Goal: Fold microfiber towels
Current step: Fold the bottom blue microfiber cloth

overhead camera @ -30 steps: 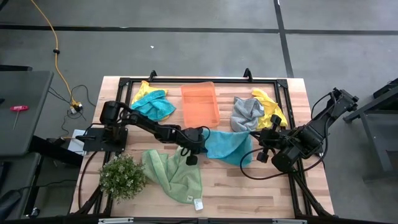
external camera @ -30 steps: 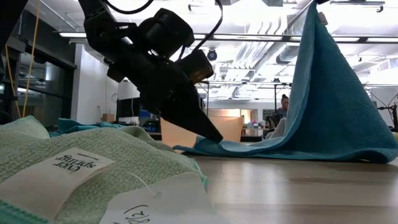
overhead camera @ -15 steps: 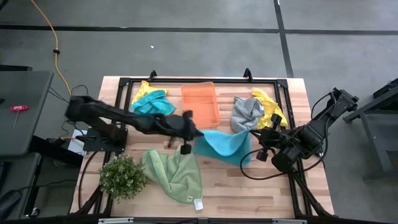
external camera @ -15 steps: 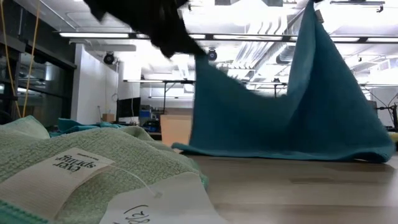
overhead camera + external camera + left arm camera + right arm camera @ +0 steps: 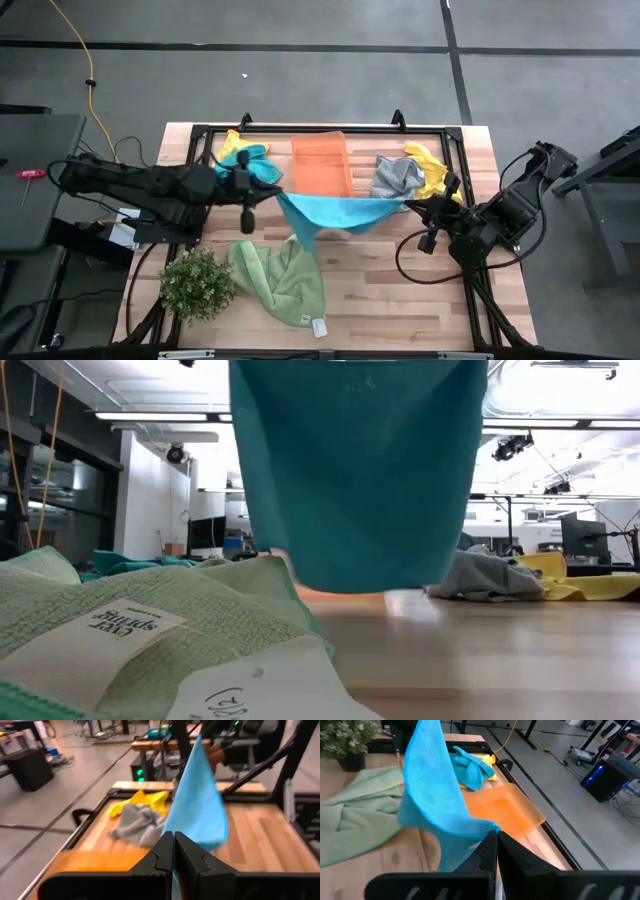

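A teal-blue microfiber towel (image 5: 330, 212) hangs spread between my two grippers over the middle of the table, its lower edge (image 5: 365, 585) clear of the wood. My left gripper (image 5: 277, 197) is shut on its left end and my right gripper (image 5: 406, 204) on its right end. A light green towel (image 5: 280, 280) with a white tag (image 5: 95, 645) lies crumpled at the near left. Grey (image 5: 395, 178) and yellow (image 5: 435, 172) towels lie at the far right. Another teal towel on a yellow one (image 5: 245, 165) lies at the far left. My left gripper pinches the teal towel's upper corner (image 5: 177, 834) between its two shut fingers, coming nearly level from the table's left. The cloth runs away from the fingers toward the other arm and hangs below. My right gripper pinches the opposite upper corner (image 5: 487, 828) between its shut fingers, slanting down from the table's right. The top edge sags a little between the two holds, and the towel hangs lifted clear.
An orange plastic bin (image 5: 322, 165) stands at the far middle, just behind the hanging towel. A small bushy plant (image 5: 197, 285) sits at the near left corner. A black frame (image 5: 300, 128) runs round the table. Bare wood (image 5: 400, 290) lies at the near right.
My left gripper has risen quickly with the towel's corner, going toward the table's left and far edges and tipping up to nearly level. The towel, before draped from my right gripper down onto the table, is now lifted clear and spread between both. My right gripper rose a little.
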